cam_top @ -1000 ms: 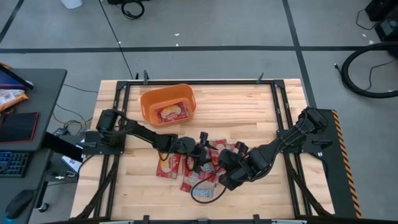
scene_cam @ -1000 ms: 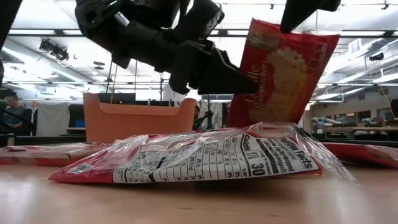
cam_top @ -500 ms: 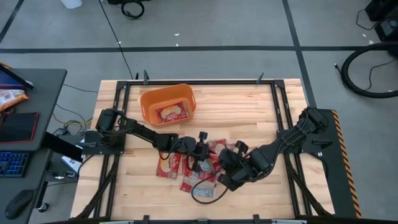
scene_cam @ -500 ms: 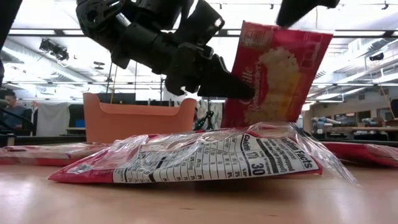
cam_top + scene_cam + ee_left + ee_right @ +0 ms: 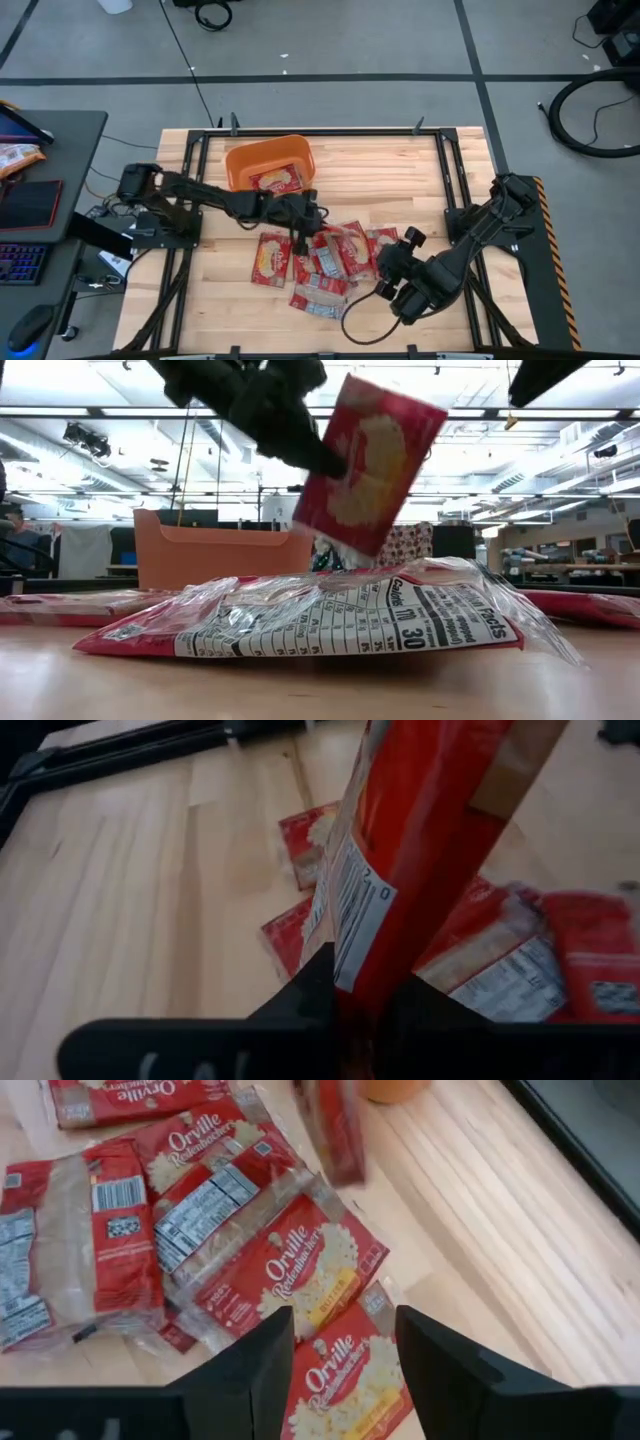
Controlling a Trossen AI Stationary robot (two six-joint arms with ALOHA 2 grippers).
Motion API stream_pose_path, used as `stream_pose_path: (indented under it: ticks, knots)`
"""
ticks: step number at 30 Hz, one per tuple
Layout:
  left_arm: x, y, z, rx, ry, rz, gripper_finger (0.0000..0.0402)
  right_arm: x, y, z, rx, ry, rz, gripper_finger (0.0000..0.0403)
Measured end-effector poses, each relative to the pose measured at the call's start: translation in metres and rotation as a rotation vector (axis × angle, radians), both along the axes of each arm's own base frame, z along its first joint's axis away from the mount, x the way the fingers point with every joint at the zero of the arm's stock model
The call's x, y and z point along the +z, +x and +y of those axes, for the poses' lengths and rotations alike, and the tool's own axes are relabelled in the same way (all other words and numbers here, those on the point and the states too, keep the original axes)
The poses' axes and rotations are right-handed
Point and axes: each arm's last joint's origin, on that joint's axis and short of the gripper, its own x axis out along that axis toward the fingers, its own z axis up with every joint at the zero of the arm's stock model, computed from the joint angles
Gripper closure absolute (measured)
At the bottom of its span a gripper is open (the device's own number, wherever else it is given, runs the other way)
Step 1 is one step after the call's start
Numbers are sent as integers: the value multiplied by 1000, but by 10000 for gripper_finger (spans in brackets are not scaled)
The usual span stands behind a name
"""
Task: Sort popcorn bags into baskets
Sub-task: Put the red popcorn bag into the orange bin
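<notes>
The left gripper [image 5: 303,222] is clenched on one popcorn bag [image 5: 368,462], holding it tilted in the air above the pile of bags [image 5: 325,262] near the middle of the bench [image 5: 390,175]. The orange tub [image 5: 270,163] sits toward the far edge with one bag [image 5: 274,181] inside. The right gripper [image 5: 335,1355], fingers spread and grasping nothing, hovers over the pile's right side.

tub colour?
Orange, plain, no pattern. The tub shows best in the high view, with one popcorn bag inside.
</notes>
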Motion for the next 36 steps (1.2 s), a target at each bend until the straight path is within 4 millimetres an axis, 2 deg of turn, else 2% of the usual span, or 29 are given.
stream_pose_path:
  ticks: [5,8,12,15,20,25,31,36]
  knots:
    - [31,-12,6,30,-17,9,374,-17,-12,-8,50,-4,-4,240]
    - [47,-17,13,56,-29,39,373,-30,-19,-15,84,35,-62,247]
    - [62,-20,31,126,-41,122,368,-52,-28,-23,156,80,-168,253]
    - [69,-22,48,181,-45,193,370,-67,-32,-30,177,25,-292,254]
    - [72,-36,81,299,-94,329,370,-89,-36,-41,111,-90,-516,253]
    - [66,-52,109,322,-227,424,370,-106,-38,-45,64,-68,-654,254]
    - [65,-65,133,403,-288,463,370,-120,-35,-43,106,-121,-652,254]
    - [79,-77,139,413,-338,545,370,-120,-28,-47,87,-182,-650,255]
